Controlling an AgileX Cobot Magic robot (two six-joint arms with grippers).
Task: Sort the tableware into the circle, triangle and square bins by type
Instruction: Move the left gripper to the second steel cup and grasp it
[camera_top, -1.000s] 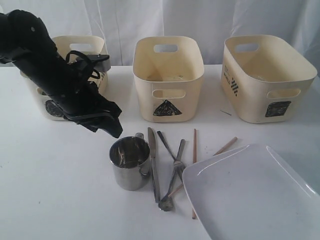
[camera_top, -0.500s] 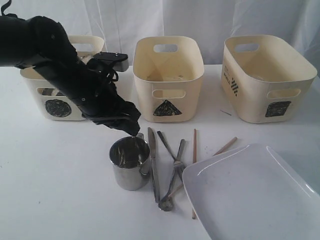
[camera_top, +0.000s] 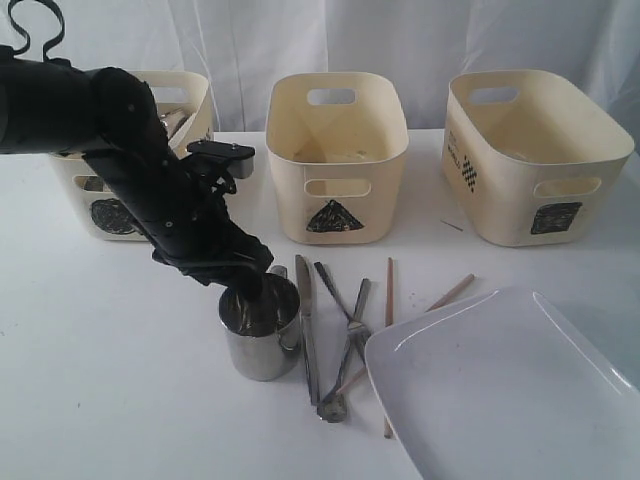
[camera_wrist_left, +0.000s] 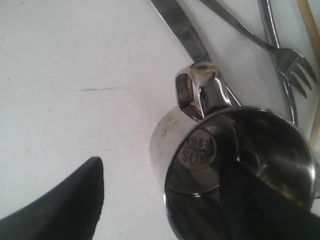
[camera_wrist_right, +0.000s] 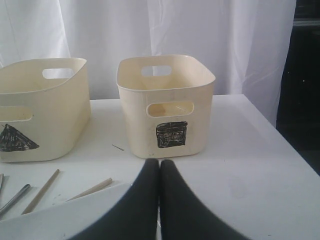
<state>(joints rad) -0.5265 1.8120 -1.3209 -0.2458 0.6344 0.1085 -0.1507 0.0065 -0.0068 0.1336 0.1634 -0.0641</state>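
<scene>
Left jaws straddle the steel mug (camera_top: 255, 355) wall, knife (camera_top: 308, 340) just beside.

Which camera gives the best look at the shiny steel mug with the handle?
The left wrist view: the shiny steel mug fills the frame, handle and inside clear. The exterior view shows it smaller, its rim partly hidden by the left arm's black fingers. The right wrist view misses it.

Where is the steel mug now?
In the exterior view the steel mug stands left of centre, just left of the knife, under the left gripper.
</scene>
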